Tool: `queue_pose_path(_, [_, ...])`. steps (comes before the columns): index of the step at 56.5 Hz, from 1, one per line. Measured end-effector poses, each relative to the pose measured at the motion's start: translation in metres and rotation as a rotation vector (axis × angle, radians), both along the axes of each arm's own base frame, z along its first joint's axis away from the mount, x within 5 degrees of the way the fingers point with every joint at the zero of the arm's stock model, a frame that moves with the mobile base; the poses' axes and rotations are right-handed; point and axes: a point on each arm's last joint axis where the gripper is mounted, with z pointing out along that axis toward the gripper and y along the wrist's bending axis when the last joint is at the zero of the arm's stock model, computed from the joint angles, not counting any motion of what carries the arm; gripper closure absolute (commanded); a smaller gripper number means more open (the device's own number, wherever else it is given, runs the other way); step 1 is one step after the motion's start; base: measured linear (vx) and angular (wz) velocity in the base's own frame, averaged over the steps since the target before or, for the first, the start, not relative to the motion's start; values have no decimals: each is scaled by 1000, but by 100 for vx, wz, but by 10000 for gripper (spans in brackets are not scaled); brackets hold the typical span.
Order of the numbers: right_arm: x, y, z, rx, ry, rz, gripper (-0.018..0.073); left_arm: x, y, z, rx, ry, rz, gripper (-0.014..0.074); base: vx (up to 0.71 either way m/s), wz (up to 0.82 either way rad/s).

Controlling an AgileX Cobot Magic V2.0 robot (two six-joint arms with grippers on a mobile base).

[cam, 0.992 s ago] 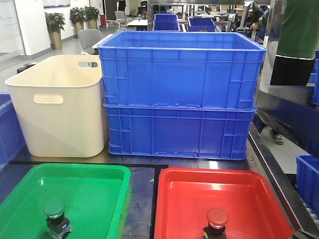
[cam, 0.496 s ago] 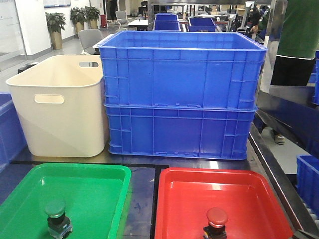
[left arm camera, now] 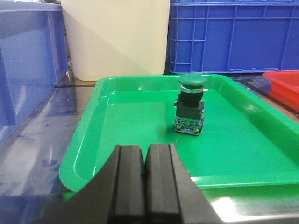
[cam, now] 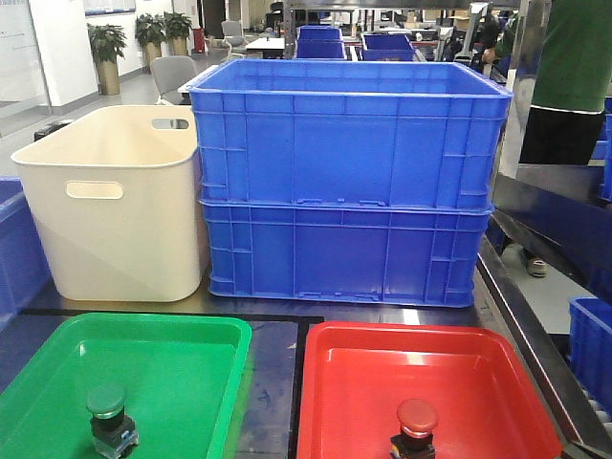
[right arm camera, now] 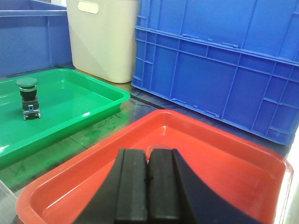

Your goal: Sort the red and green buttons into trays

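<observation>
We see the left claw (left arm camera: 145,179) with its two black pads pressed together and nothing between them, sitting low at the near edge of the shallow glossy green plastic tray (left arm camera: 243,154). Just beyond that claw, inside the tray, the green mushroom-cap push-button (left arm camera: 190,106) stands upright on its dark blocky base. The right claw (right arm camera: 147,186) is likewise closed on nothing, hanging over the near part of the shallow glossy red plastic tray (right arm camera: 219,163). The red-capped push-button (cam: 416,428) stands upright near the red tray's front edge in the front view; from the right wrist view it seems hidden behind the claw, though we cannot be sure. Beyond both claws, on the dark tabletop (cam: 273,382), stand a cream handled plastic bin (cam: 115,206) and two stacked deep blue plastic crates (cam: 349,182).
</observation>
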Motion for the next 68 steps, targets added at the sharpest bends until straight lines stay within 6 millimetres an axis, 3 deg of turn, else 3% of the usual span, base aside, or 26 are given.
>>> queue_pose_path(17, [4, -6, 1, 16, -1, -80, 567, 0, 0, 0, 0, 0, 0, 602, 0, 0])
queue_pose_path(32, [29, -30, -13, 159, 111, -414, 567, 0, 0, 0, 0, 0, 0, 602, 0, 0])
queue_pose_path(38, [32, -36, -22, 112, 173, -484, 567, 0, 0, 0, 0, 1, 0, 602, 0, 0])
queue_pose_path(49, [28, -35, -33, -40, 256, -456, 567, 0, 0, 0, 0, 1, 0, 602, 0, 0])
queue_pose_path(58, [24, -34, -40, -32, 319, -442, 567, 0, 0, 0, 0, 1, 0, 602, 0, 0])
queue_pose_path(68, [-6, -36, -61, 70, 173, -415, 567, 0, 0, 0, 0, 1, 0, 602, 0, 0])
